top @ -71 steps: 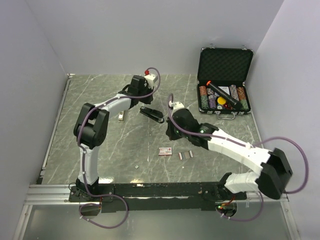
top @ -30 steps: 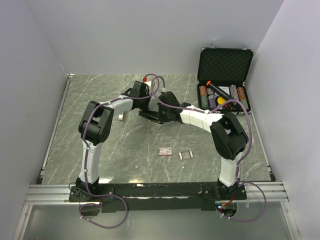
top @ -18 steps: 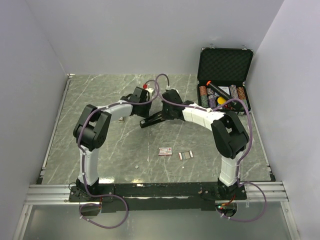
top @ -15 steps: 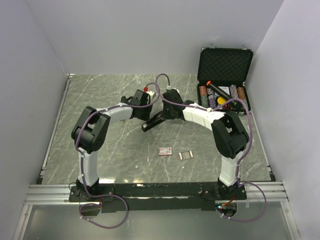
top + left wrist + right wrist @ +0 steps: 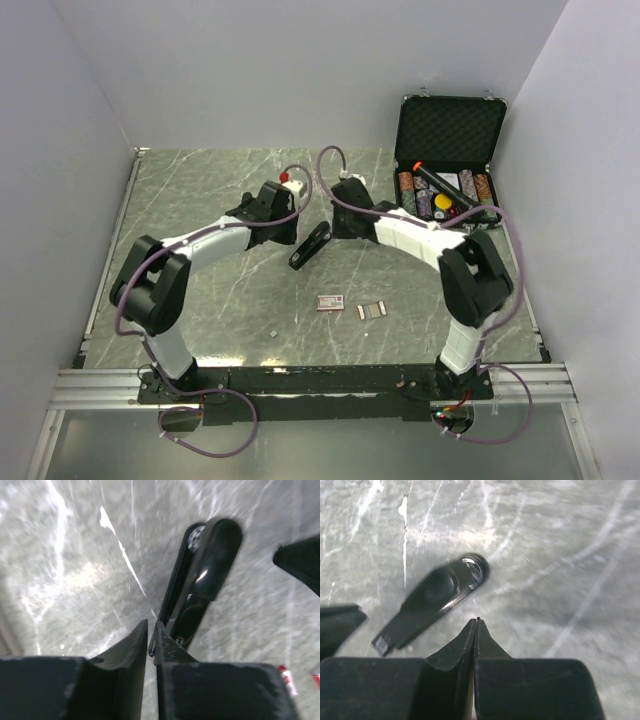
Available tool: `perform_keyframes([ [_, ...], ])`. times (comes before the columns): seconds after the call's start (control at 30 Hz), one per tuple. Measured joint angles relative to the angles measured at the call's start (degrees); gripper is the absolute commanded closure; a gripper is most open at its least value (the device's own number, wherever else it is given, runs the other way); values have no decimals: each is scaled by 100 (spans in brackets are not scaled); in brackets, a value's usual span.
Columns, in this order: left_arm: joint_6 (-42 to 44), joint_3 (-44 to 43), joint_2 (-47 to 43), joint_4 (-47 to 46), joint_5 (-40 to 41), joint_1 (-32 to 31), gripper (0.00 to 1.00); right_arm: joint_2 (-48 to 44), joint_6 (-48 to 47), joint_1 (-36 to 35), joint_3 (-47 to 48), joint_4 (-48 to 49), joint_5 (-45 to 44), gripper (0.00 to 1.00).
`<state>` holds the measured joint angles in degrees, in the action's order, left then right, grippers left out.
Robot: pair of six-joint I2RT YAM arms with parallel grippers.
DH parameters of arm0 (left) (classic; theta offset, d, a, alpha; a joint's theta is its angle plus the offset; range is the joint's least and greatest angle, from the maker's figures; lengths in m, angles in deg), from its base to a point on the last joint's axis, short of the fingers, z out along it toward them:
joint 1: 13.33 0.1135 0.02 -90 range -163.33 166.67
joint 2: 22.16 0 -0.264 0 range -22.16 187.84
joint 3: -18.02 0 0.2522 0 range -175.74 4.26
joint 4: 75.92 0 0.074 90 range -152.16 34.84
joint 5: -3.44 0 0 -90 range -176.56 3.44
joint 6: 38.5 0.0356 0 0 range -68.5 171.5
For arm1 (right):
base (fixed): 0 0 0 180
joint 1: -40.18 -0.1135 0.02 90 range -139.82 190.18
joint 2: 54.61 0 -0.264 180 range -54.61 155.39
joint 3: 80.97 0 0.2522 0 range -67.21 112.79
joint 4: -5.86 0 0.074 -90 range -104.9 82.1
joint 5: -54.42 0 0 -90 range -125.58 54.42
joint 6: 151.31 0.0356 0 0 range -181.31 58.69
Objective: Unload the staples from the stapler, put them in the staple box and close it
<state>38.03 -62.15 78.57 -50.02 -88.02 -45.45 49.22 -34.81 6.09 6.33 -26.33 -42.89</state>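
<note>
The black stapler (image 5: 310,245) lies slantwise on the marble table between my two grippers, its arms a little apart at the hinge side. My left gripper (image 5: 291,232) is at its left; in the left wrist view the stapler (image 5: 202,575) runs away from the gripper (image 5: 151,626), whose jaws stand a narrow slit apart with the stapler on the table below them, not in the slit. My right gripper (image 5: 338,226) is shut and empty, just right of the stapler (image 5: 432,605), tips (image 5: 477,621) off it. Staples (image 5: 371,311) lie as short grey strips nearer the front.
A red-and-white flat box (image 5: 331,302) lies left of the strips, and a tiny grey bit (image 5: 273,331) lies farther front. An open black case (image 5: 450,130) with chips and a black tube (image 5: 440,184) stands at the back right. White walls enclose the table.
The stapler has swung to a slant and shifted slightly toward the front. The left arm has moved toward the front and its jaws have parted a little. The right gripper has backed off the stapler.
</note>
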Motion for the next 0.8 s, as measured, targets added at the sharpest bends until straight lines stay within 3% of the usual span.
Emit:
perform_keyframes([
  [0.07,9,0,-212,-7,9,2,71,-409,2,0,-234,-46,-76,99],
  [0.13,13,0,-420,-15,-20,0,64,-885,7,0,-444,-133,-140,92],
  [0.27,72,0,-570,-92,-195,0,54,-1790,37,0,-772,-212,-227,68],
  [0.37,197,0,-562,-149,-404,0,48,-2430,28,0,-999,-293,-227,56],
  [0.8,1010,-678,457,-417,-1141,-13,38,-4345,31,-140,-2389,-538,164,46],
])
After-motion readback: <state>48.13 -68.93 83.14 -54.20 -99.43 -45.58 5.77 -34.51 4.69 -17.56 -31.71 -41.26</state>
